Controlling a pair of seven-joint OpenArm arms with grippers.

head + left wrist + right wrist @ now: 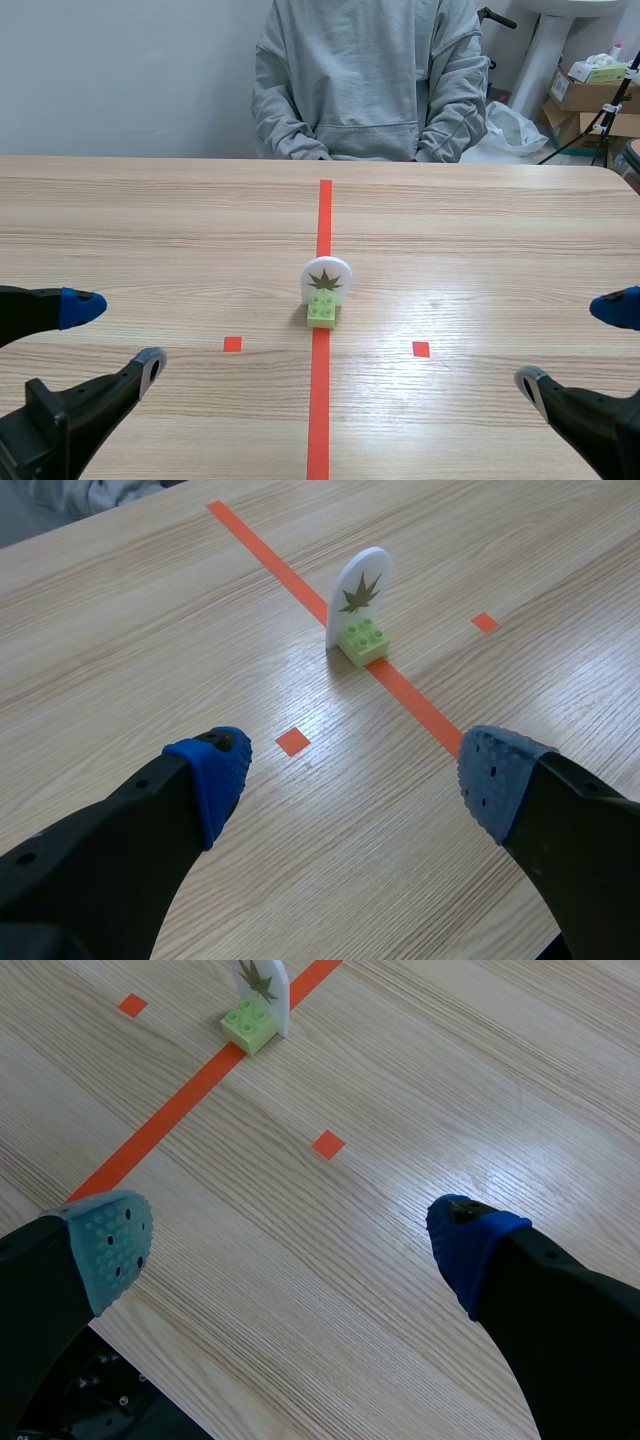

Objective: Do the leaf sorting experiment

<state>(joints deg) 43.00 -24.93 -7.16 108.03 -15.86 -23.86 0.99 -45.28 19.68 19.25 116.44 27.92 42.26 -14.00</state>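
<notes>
This looks like a lab or test room: a plain wood-grain table carries an orange-red tape line and small tape squares. Far ahead of the right gripper, past the table's edge, are stacked cardboard boxes and a white plastic bag. A bare pale wall rises behind.

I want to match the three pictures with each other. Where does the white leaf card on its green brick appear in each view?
Scene view: the leaf card stands mid-picture on the long tape line.
Left wrist view: straight ahead of the open left gripper, on that line.
Right wrist view: far ahead of the open right gripper, partly out of view.
Shared landmark: the tape line running under the green brick.
</notes>
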